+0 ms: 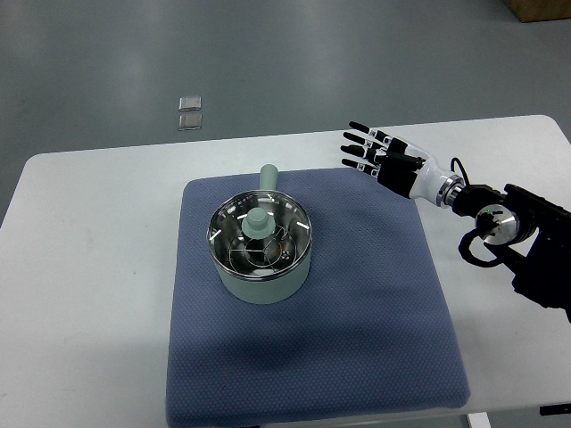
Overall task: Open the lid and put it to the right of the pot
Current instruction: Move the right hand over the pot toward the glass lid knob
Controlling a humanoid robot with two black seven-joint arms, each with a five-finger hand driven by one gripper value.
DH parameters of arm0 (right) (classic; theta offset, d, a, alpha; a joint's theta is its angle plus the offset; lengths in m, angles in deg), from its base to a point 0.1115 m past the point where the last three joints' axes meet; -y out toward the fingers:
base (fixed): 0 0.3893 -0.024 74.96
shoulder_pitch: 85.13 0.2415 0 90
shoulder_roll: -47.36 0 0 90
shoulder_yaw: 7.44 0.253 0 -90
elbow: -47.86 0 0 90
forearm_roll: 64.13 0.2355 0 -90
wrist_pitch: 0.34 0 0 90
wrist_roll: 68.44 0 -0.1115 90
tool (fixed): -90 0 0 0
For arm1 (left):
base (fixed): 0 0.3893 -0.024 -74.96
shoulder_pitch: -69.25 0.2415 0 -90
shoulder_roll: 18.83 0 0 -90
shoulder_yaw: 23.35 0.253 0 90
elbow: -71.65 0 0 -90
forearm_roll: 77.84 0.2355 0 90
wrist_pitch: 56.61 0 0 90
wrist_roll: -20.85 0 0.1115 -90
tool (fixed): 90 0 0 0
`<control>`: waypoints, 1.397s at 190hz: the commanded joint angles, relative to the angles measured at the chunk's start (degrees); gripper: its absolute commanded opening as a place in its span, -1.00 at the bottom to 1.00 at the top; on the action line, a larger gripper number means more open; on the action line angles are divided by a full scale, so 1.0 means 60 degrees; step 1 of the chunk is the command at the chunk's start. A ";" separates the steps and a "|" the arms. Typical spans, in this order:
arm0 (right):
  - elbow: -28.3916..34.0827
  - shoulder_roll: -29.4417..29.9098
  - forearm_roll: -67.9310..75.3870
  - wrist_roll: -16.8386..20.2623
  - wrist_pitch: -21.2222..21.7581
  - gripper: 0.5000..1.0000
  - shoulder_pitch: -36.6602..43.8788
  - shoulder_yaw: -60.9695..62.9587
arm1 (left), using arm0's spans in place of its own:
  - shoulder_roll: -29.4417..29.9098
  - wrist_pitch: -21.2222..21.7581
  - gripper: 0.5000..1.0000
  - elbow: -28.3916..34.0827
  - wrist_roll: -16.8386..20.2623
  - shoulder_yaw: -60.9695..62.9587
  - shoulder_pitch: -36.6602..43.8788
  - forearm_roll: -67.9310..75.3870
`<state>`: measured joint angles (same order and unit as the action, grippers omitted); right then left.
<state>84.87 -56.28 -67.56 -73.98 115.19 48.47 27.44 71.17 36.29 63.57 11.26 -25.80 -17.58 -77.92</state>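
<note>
A pale green pot [261, 253] stands on the blue mat [357, 312], its stub handle [268, 177] pointing away from me. A glass lid with a metal rim [230, 220] covers it, with a pale green knob [258, 222] at its middle. My right hand [375, 152] hovers to the upper right of the pot, near the mat's far right corner. Its fingers [359, 138] are spread and point left, holding nothing. Its arm [517, 236] comes in from the right edge. The left arm does not show.
The mat lies on a white table [89, 267]. Two small clear squares [189, 112] lie on the grey floor beyond the table's far edge. A brown box corner [540, 9] shows at the top right.
</note>
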 commanded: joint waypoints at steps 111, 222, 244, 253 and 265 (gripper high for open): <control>0.0028 -0.0027 -0.0030 0.0001 0.0082 0.73 0.0116 -0.0174 | 0.0000 -0.0104 1.00 -0.0103 0.0001 -0.0030 -0.0015 0.0012; 0.0994 -0.1009 -0.6255 -0.1610 0.0843 0.73 0.1830 -0.0174 | 0.0000 -0.0104 1.00 -0.0044 0.0001 -0.0001 -0.0015 0.0012; 0.1375 -0.1258 -0.8172 -0.1991 0.1151 0.73 0.2166 -0.0159 | 0.0000 -0.0104 1.00 -0.0044 0.0001 -0.0015 -0.0015 0.0012; 0.1522 -0.1243 -0.8951 -0.2167 0.1151 0.73 0.2328 -0.0189 | 0.0000 -0.0104 1.00 -0.0059 0.0001 -0.0015 -0.0015 0.0012; 0.1756 -0.1170 -1.0225 -0.2445 0.1180 0.73 0.2562 -0.0203 | 0.0000 -0.0104 1.00 -0.0044 0.0001 -0.0015 -0.0015 0.0012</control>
<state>93.24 -63.52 -117.34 -86.11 121.83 61.67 26.40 71.17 35.66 63.29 11.25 -25.84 -17.67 -77.84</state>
